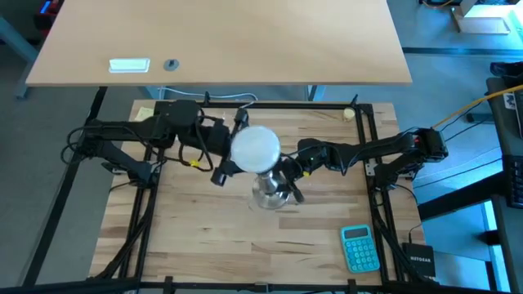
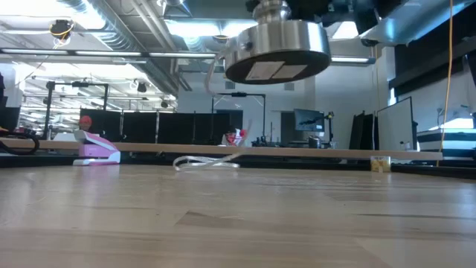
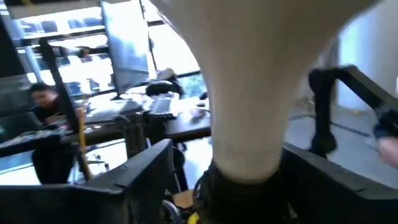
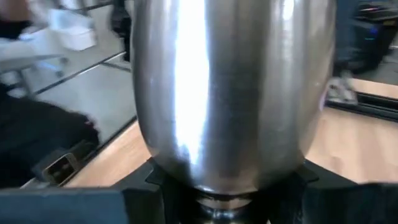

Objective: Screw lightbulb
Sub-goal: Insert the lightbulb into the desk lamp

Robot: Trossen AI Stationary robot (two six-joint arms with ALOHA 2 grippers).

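Observation:
The white frosted lightbulb (image 1: 256, 148) stands neck down on the shiny metal socket stand (image 1: 270, 193), mid-table. In the left wrist view the bulb's neck (image 3: 249, 124) tapers down to the stand's black top (image 3: 239, 196). My left gripper (image 1: 232, 153) comes from the table's left and is opening around the bulb. My right gripper (image 1: 288, 180) comes from the right and is shut on the stand's metal body (image 4: 224, 93). The low view shows the stand's round base (image 2: 277, 50) hanging well above the tabletop. My left gripper has the bulb between its two fingers (image 3: 146, 177), coming level from the table's left. They stand on either side of the lower taper (image 3: 245, 155); whether they touch it does not show. The bulb is upright, globe up, neck in the socket. My right gripper holds the stand's rounded metal body (image 4: 217, 162) between its two fingers (image 4: 74, 205), coming level from the table's right. The stand is upright and lifted clear of the table.
A teal calculator (image 1: 359, 248) lies at the near right. A yellowish piece (image 1: 350, 113) sits at the far right corner. A second lighter table (image 1: 221, 41) behind carries a white block (image 1: 129, 65) and a small round thing (image 1: 171, 64). Black frame rails (image 1: 376, 163) border the work surface.

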